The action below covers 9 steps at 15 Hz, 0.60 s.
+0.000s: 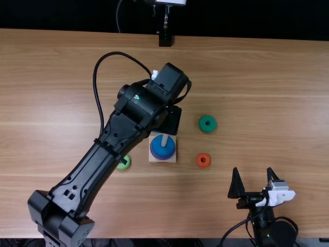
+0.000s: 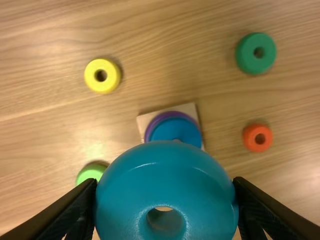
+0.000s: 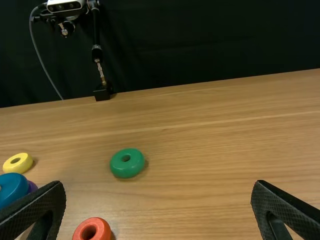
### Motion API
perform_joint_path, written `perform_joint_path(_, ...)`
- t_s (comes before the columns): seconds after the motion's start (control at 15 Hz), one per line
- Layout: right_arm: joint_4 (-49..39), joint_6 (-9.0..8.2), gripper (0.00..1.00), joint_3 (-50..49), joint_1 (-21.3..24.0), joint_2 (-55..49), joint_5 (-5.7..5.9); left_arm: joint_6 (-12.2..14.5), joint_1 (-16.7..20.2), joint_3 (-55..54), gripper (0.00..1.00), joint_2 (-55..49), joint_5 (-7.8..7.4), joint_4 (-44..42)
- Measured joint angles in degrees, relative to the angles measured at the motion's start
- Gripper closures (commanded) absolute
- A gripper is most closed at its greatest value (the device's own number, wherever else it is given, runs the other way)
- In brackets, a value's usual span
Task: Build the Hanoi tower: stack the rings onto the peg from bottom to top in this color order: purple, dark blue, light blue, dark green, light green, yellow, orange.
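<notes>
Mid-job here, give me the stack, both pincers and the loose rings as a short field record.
base: wooden square with upright peg
on_peg: purple ring below, dark blue ring above
left_pincer: left pincer shut on light blue ring, close to the stack, ring not on peg
right_pincer: right pincer open, holding nothing
loose_on_table: dark green ring, orange ring, yellow ring, light green ring
colour_order: correct so far
likely_next: light blue ring onto peg
</notes>
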State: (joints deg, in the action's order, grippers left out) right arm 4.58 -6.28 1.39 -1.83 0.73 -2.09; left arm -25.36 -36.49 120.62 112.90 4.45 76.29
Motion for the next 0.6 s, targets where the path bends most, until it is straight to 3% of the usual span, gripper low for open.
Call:
perform_joint_path(0.27, 0.0, -0.04, 0.00, 0.0, 0.0, 0.0, -0.02, -3.1, -1.8, 0.2, 1.00, 1.4, -0.04, 0.1)
perform_joint_path(0.6, 0.0, -0.02, 0.00, 0.0, 0.0, 0.0, 0.00, -3.7, -2.5, 0.2, 1.00, 2.1, 0.02, 0.1)
